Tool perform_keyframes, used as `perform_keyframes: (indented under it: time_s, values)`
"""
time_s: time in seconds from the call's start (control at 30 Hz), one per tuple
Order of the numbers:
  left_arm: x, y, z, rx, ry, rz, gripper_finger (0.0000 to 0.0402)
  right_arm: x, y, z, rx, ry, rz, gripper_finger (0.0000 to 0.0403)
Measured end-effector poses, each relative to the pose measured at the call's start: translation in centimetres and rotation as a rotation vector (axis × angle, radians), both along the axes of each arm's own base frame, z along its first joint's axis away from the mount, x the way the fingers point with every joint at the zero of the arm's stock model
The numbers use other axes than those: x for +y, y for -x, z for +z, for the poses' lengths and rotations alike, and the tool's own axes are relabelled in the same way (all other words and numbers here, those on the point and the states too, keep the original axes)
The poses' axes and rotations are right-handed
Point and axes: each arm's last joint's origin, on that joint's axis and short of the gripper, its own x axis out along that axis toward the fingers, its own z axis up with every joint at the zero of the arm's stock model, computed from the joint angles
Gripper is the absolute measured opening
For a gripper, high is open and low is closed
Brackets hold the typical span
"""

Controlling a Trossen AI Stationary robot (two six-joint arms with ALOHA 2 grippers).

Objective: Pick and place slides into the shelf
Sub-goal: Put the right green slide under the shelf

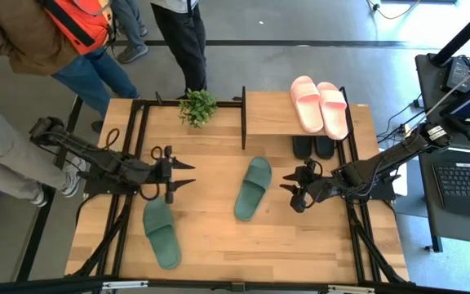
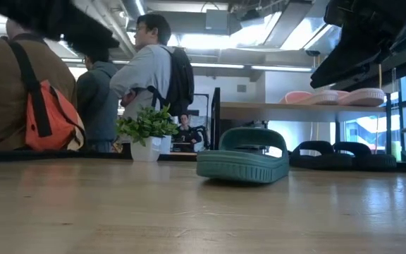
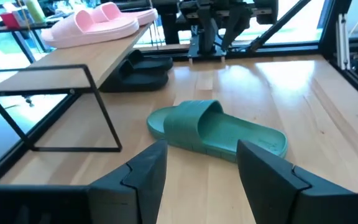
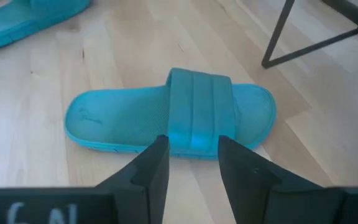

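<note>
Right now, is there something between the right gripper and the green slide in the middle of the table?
Nothing visible. The right gripper is open and faces the middle green slide across bare table. In the right wrist view, nothing lies between its fingertips and the slide's strap.

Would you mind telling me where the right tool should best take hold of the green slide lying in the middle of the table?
Probably by the wide strap of the green slide, from above: it arches over the flat sole, and the right tool is beside it, open and empty.

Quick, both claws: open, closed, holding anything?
Left claw: open, empty, aimed at the green slide in the middle of the table.
Right claw: open, empty, beside that same slide.
</note>
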Motion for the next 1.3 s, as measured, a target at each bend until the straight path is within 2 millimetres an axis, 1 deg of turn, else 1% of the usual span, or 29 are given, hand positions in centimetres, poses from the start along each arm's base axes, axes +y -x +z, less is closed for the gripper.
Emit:
perform_keyframes:
  time_s: [0.13, 0.23, 0.53, 0.7, 0.77, 0.87, 1.03, 1.17, 1.23, 1.3]
  values:
    - [0.4, 1.1, -1.8, -0.044, 0.018, 0.0, 0.0185, 0.1, -0.2, 0.2, -0.014, 0.025, 0.026, 0.0138]
    - [0.7, 1.7, -2.5, -0.081, 0.031, 0.002, 0.0185, 0.1, -0.3, 0.3, -0.027, 0.036, 0.041, 0.0138]
    - [1.2, 3.1, -3.0, -0.143, 0.041, -0.003, 0.0185, 0.2, -0.4, 0.5, -0.056, 0.023, 0.039, 0.0138]
    - [1.5, 3.7, -2.3, -0.203, 0.049, -0.005, 0.0185, 0.3, -0.6, 0.8, -0.081, 0.015, 0.042, 0.0139]
    - [1.5, 3.9, -2.2, -0.217, 0.054, -0.005, 0.0185, 0.3, -0.6, 0.8, -0.087, 0.021, 0.048, 0.0145]
    - [1.6, 4.0, -2.1, -0.227, 0.057, -0.005, 0.0185, 0.3, -0.7, 0.9, -0.089, 0.028, 0.055, 0.0171]
    - [1.6, 4.0, -2.1, -0.226, 0.057, -0.005, 0.0185, 0.3, -0.7, 0.9, -0.086, 0.057, 0.074, 0.0244]
    - [1.6, 4.0, -2.1, -0.227, 0.058, -0.005, 0.0185, 0.5, -1.2, 1.8, -0.156, 0.17, 0.155, 0.0293]
    - [1.6, 4.0, -2.0, -0.227, 0.058, -0.005, 0.0185, 0.7, -1.5, 2.5, -0.204, 0.248, 0.2, 0.0307]
    - [1.6, 4.0, -2.0, -0.227, 0.058, -0.005, 0.0185, 0.7, -1.7, 3.0, -0.244, 0.314, 0.196, 0.0313]
